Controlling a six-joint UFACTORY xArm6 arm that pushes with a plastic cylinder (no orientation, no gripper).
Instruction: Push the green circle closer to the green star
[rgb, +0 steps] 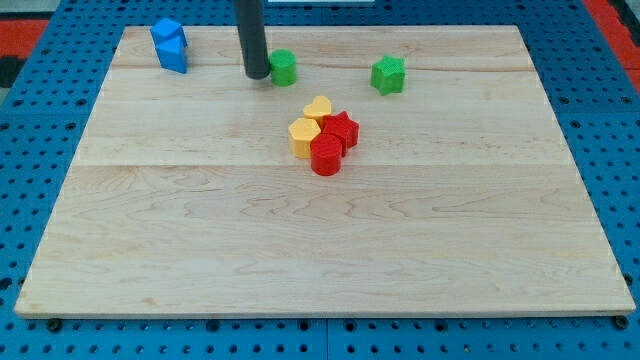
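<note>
Camera view, single frame: a pale wooden desk (320, 240) carrying small coloured blocks, seen from its near edge. The end effector is a straight dark rod with no jaws to spread or press together; it pinches nothing, and my tip (257, 76) rests on the desk near the far edge. The small green circle block (284, 68) lies just beside my tip at about 3 o'clock, so close that contact cannot be told from a narrow gap. The small green star block (388, 75) lies further along the same 3 o'clock line, well apart from the circle, with bare wood between them. Tip, circle and star therefore stand nearly in one row across the view, the tip on the side of the circle away from the star; a push toward 3 o'clock would, by this judgement, carry the circle straight at the star. Other blocks: two blue blocks (170, 45) at 9 o'clock of my tip, touching one another; a cluster at about 5 o'clock comprising a yellow heart (318, 107), a yellow block (304, 136), a red star (342, 129) and a red block (326, 156), all clear of the push line.
</note>
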